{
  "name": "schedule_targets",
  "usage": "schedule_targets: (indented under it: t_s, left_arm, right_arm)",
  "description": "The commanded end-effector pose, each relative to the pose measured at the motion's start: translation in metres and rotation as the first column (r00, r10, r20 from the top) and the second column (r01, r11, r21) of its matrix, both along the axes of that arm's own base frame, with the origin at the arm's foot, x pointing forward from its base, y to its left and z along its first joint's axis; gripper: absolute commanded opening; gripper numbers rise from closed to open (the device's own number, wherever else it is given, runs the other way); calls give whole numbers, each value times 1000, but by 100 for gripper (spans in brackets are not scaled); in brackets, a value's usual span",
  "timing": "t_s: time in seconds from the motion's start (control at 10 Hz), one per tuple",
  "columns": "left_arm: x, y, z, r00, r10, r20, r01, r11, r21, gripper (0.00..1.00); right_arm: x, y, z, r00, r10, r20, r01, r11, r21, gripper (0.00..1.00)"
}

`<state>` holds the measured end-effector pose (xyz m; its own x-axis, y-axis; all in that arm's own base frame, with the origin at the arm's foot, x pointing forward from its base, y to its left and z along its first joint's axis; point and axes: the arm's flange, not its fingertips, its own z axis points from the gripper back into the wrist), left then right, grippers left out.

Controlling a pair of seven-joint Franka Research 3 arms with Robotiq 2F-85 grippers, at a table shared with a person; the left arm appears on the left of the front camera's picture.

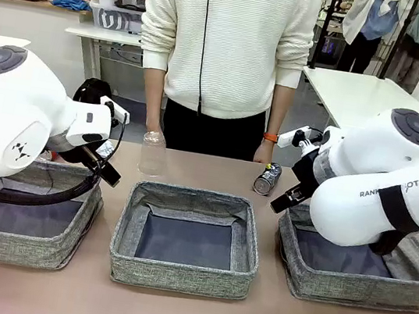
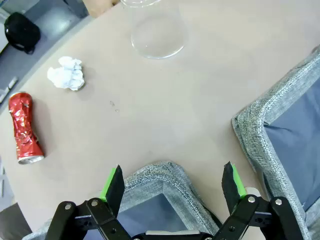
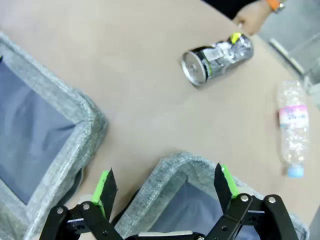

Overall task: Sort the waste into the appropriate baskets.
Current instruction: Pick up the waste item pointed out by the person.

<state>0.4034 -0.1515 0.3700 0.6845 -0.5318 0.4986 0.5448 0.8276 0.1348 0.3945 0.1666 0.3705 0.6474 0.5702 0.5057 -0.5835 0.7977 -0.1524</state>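
Jaws spread, empty, on left gripper point(image 2: 172, 182) and right gripper point(image 3: 165, 185). Crushed red can point(image 2: 24, 127): light, stiff, dented; pinch across its narrowed waist. Clear plastic cup point(image 2: 155, 30), cropped here, probably flimsy.

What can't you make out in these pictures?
Front view: the left arm blocks the red can and paper ball; the right arm blocks the bottle.
Left wrist view: part of the cup is cut off by the upper edge.
Right wrist view: the bottle's label is too small to read.
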Motion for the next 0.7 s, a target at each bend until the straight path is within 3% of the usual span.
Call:
schedule_targets:
  t_s: [0.0,0.6]
  left_arm:
    - [0,0,0,1000,0,0,0,1000,0,100]
    - [0,0,0,1000,0,0,0,1000,0,100]
  right_arm:
    - [0,0,0,1000,0,0,0,1000,0,100]
    - [0,0,0,1000,0,0,0,1000,0,100]
